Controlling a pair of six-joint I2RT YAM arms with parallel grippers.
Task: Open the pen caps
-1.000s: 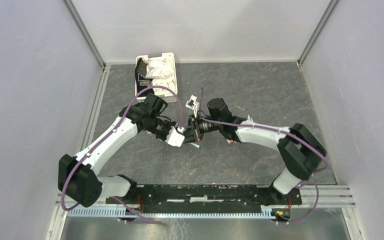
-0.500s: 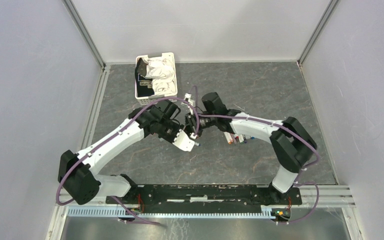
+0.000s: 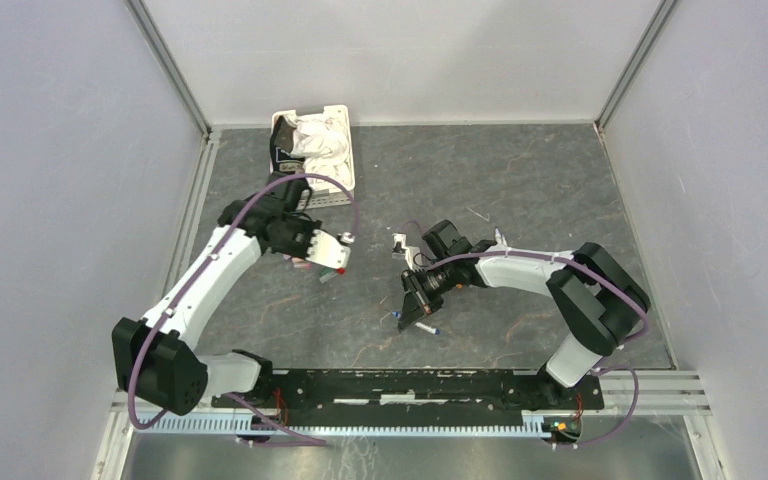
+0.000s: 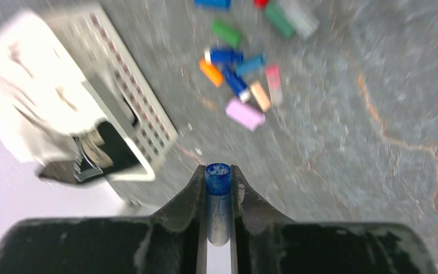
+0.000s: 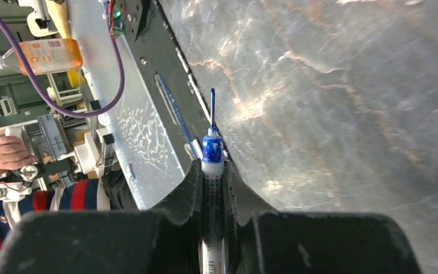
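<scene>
So the left gripper (image 4: 218, 171) has its jaws pinched narrow around a small blue plastic cap (image 4: 218, 178), hollow end facing out. Only the top of it pokes past the fingertips; the rest sits down in the slot, so I can't make out how long it is.

Below it on the grey marbled table top (image 3: 520, 190) there's a scatter of loose plastic caps (image 4: 223, 56): green, blue, orange, pink, peach, teal and grey, with a red and another blue cut off by the top edge. It's all smeared with blur, so I can't get an exact count. From above that pile is partly hidden behind the left arm.

The white slotted plastic basket (image 4: 148, 123) is off to the side of the pile, with a crumpled white cloth (image 4: 31, 97) in it and something dark underneath that I can't identify.

The right gripper (image 5: 212, 165) is well apart from the left one. Its jaws are closed tight on a thin white-barrelled pen (image 5: 212, 151) with its blue tip bare and aimed at the near rail. The back half of the barrel is buried between the fingers.

The top view also shows the pen's white barrel and blue end (image 3: 426, 328) sticking out of that gripper.
</scene>
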